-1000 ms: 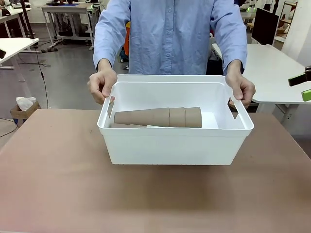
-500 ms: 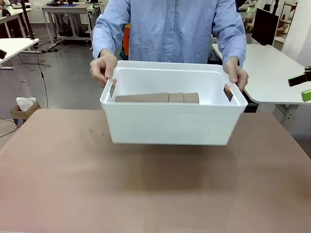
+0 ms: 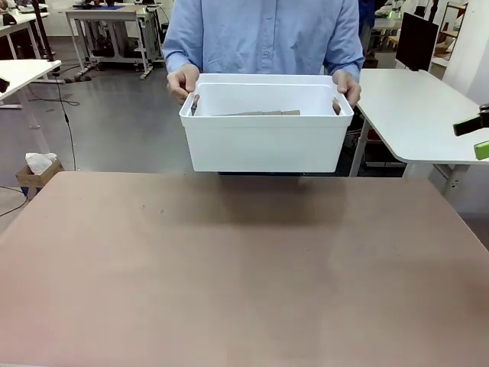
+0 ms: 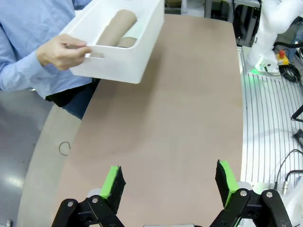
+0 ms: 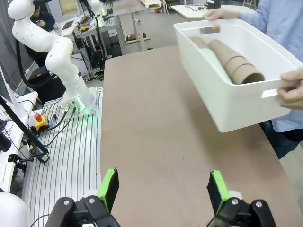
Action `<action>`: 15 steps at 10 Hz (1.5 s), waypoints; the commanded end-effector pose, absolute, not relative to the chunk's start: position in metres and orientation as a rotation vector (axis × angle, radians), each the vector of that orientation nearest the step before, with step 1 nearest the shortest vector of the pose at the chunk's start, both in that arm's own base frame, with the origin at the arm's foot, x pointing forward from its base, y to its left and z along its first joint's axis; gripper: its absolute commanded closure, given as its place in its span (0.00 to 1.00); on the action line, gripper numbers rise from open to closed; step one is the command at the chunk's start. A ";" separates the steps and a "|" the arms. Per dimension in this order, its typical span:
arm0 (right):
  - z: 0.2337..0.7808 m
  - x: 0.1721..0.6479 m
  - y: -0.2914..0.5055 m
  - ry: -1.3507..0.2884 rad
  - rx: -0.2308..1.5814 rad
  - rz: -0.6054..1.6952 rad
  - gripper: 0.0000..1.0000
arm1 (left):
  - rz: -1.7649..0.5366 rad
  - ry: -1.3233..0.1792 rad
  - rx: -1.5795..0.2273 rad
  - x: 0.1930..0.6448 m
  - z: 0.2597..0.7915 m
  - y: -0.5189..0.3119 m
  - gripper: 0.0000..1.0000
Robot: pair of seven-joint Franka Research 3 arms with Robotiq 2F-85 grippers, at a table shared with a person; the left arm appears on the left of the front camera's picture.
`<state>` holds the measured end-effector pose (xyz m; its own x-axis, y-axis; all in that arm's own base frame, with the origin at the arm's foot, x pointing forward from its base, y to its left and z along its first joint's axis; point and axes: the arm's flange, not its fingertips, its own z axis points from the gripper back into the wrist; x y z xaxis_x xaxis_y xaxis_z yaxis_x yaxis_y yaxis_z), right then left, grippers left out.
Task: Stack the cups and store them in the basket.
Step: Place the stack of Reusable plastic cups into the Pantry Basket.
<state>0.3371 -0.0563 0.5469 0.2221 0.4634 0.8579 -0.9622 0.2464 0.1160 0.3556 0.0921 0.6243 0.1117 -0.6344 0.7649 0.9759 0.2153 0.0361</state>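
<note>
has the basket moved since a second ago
Yes. The basket, held by the person's hands at both short ends, has gone up and away from the robot: it was held over the table before and now hangs above its far edge.

Left gripper (image 4: 169,182) and right gripper (image 5: 162,188) both spread wide, apparently holding nothing.

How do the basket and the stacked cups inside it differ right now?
The basket is white, boxy plastic; the cups are brown and tapered. The basket is level, held at both short ends by the person's hands; the cups lie on their sides, nested. Both are off the table.
</note>
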 end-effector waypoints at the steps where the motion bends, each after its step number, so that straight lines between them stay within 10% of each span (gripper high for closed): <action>1: 0.549 0.336 -0.054 -0.815 0.782 1.116 0.00 | -1.269 -0.760 -0.577 0.355 0.627 0.091 0.00; 15: 0.549 0.336 -0.054 -0.815 0.782 1.116 0.00 | -1.269 -0.760 -0.577 0.355 0.627 0.091 0.00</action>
